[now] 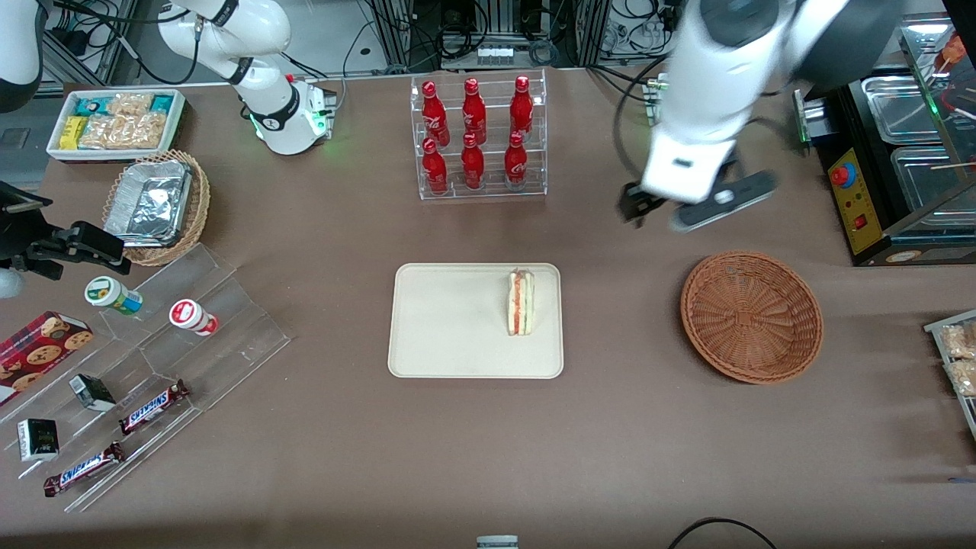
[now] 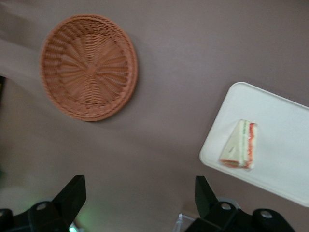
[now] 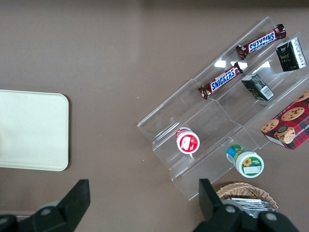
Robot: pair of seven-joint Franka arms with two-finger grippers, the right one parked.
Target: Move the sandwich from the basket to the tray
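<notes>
You have a wide brown table [image 1: 488,450] in front of you, and the largest task piece on it is the cream tray [image 1: 450,328], lying flat at the middle, nearer the front camera than the clear rack of red bottles [image 1: 479,137]. Toward the working arm's end sits the reddish-brown basket [image 1: 751,316], well apart from the tray and holding nothing, so the source side of the job looks finished. Above the table, farther from the camera than the basket, you will find the gripper [image 1: 671,213], raised clear of everything, its two fingers spread wide with nothing between them, which suits a hand that has no more to carry. The smallest piece is the sandwich [image 1: 521,302]: it lies on the tray near the rim that faces the basket, its red and green filling showing along the cut edge. To my eye the task is done; you need only check that the wedge sits wholly inside the rim.
</notes>
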